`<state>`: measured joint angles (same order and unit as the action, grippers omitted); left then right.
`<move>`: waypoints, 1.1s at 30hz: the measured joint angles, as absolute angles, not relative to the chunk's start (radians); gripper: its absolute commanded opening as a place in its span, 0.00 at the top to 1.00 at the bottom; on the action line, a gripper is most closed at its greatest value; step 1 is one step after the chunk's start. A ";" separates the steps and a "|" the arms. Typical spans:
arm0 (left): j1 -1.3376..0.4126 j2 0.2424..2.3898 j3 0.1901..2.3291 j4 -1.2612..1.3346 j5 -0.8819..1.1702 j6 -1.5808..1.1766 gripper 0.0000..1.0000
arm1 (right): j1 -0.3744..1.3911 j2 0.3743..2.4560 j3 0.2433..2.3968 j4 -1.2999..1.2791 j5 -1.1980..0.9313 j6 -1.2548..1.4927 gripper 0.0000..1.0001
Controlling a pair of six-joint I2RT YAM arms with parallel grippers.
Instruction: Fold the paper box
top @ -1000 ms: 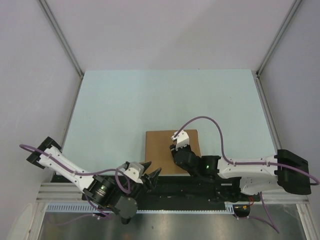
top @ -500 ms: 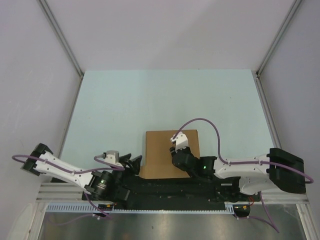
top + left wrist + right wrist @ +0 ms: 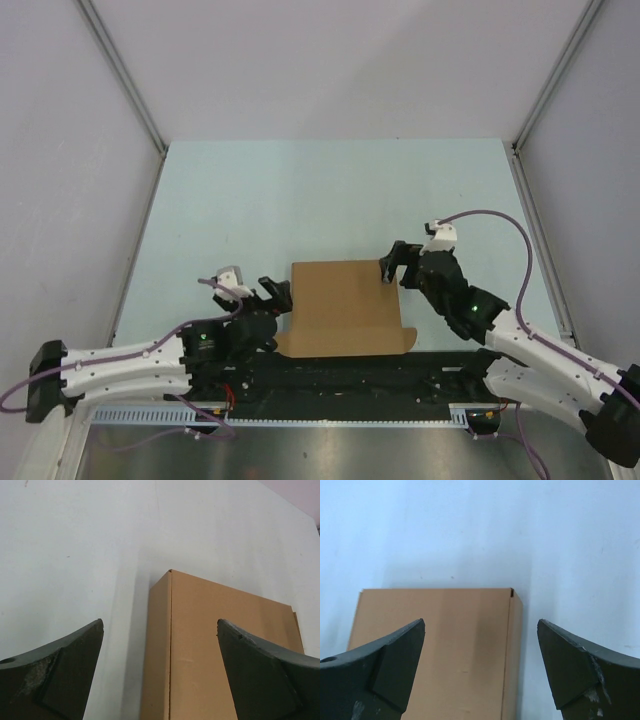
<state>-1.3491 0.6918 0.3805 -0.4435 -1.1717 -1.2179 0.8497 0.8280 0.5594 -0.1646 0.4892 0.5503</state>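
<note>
The paper box [image 3: 345,305] is plain brown cardboard, lying closed and flat on the pale table near the front edge, with small rounded tabs sticking out at its two near corners. My left gripper [image 3: 272,297] is open just off the box's left side; in the left wrist view the box [image 3: 220,650] and its left wall lie between and beyond the spread fingers [image 3: 75,655]. My right gripper [image 3: 396,262] is open at the box's far right corner; in the right wrist view the box [image 3: 445,645] lies below and between its fingers [image 3: 570,660]. Neither gripper holds anything.
A black rail [image 3: 350,380] with the arm bases runs along the near table edge, right in front of the box. Metal frame posts [image 3: 125,75] and grey walls enclose the table [image 3: 330,200] on the left, right and back.
The right gripper has come off the box top and moved to its far right corner. The left arm has swung round to the box's left side. Both grippers have opened wider.
</note>
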 measured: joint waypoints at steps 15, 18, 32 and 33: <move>-1.011 0.675 0.178 0.113 -0.531 -0.852 0.13 | 0.578 0.939 0.295 0.041 -0.036 0.633 0.11; -0.996 0.743 0.151 0.169 -0.455 -0.847 0.25 | 0.569 0.939 0.265 0.100 -0.075 0.645 0.20; -0.976 0.907 0.062 0.422 -0.399 -0.864 0.49 | 0.554 0.960 0.168 0.296 -0.086 0.682 0.51; -0.967 0.934 0.064 0.448 -0.400 -0.863 0.49 | 0.554 0.971 0.168 0.310 -0.080 0.682 0.51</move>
